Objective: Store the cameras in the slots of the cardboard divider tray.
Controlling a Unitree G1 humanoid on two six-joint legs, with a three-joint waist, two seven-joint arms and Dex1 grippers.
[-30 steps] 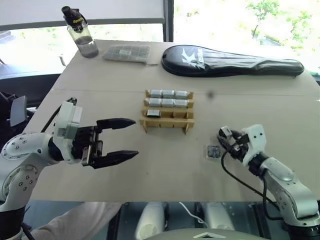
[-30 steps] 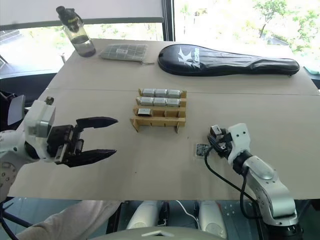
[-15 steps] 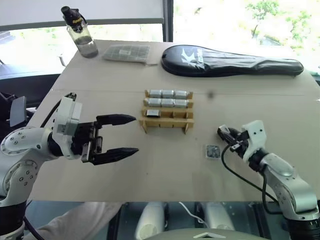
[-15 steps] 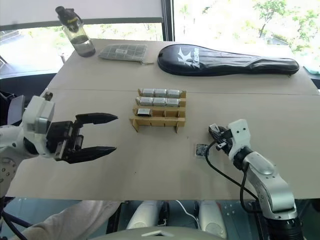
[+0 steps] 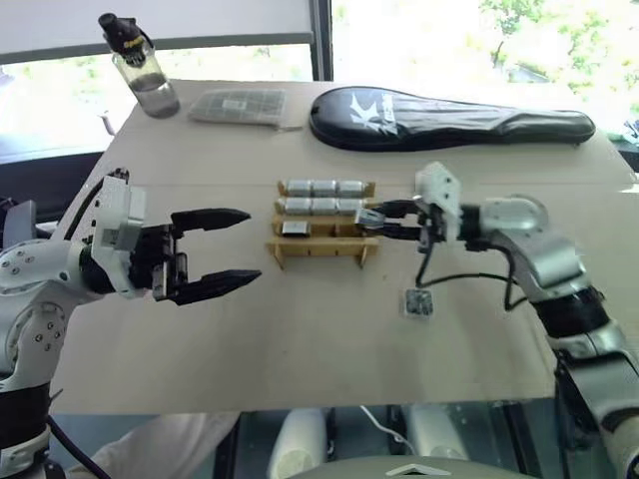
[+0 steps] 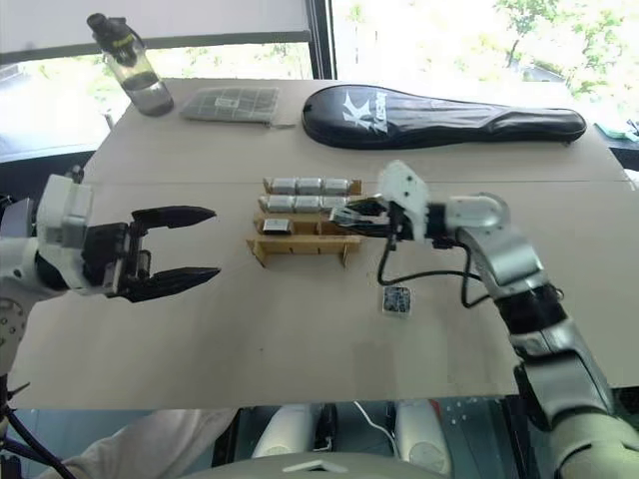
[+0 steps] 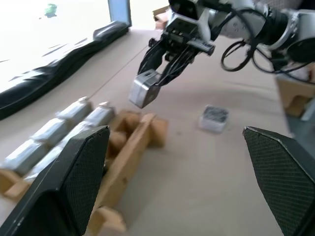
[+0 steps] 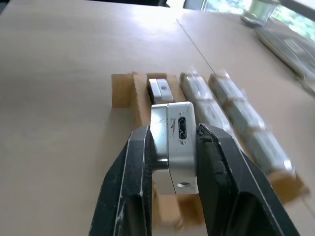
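The cardboard divider tray point(image 5: 321, 246) stands mid-table. Its two far rows each hold three silver cameras point(image 5: 321, 188), and one more camera point(image 5: 292, 229) sits in the left slot of the near row. My right gripper point(image 5: 367, 221) is shut on a silver camera point(image 8: 172, 142) and hovers over the tray's right end, pointing left. Another camera point(image 5: 418, 303) lies flat on the table in front of the tray's right end. My left gripper point(image 5: 253, 244) hangs open and empty to the left of the tray, apart from it.
At the table's far edge stand a water bottle point(image 5: 138, 68), a flat grey gridded packet point(image 5: 237, 106) and a long black racket case point(image 5: 449, 118). A cable point(image 5: 469, 277) droops from my right wrist toward the table. A light sleeve point(image 6: 150, 454) shows below the near edge.
My right gripper has risen from the table's right side and swung left to the tray's right end, carrying the camera. The left gripper has drifted slightly. The whole view has shifted.
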